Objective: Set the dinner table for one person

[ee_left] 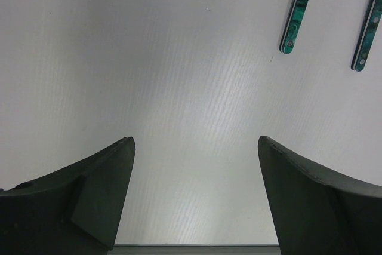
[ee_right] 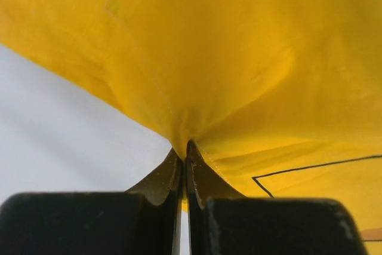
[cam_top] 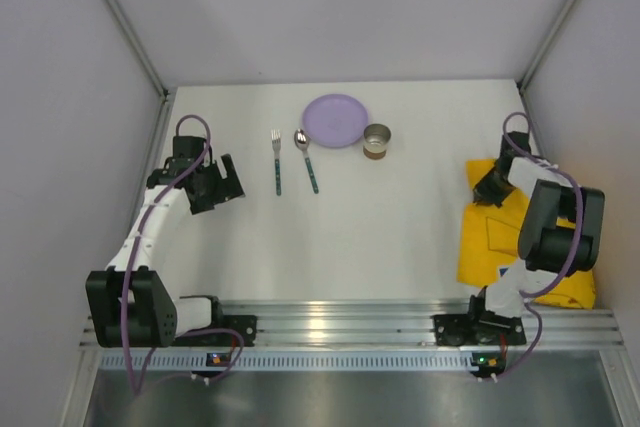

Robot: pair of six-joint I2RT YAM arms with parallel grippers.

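Observation:
On the white dinner table [cam_top: 390,232] lie a fork [cam_top: 277,162] and a spoon [cam_top: 307,160] with green handles, a purple plate [cam_top: 335,120] and a small metal cup [cam_top: 377,140]. A yellow placemat [cam_top: 490,237] lies at the right side. My right gripper [cam_top: 490,187] is shut on the placemat's edge [ee_right: 239,58], and the cloth bunches into the pinched fingertips [ee_right: 186,147]. My left gripper [cam_top: 222,183] hovers open at the left over bare table, nothing between its fingers [ee_left: 101,195]. The two green handles [ee_left: 298,10] show at the upper right of the left wrist view.
White walls with metal posts enclose the table on three sides. An aluminium rail [cam_top: 340,322] runs along the near edge between the arm bases. Part of the placemat is hidden under the right arm [cam_top: 555,227].

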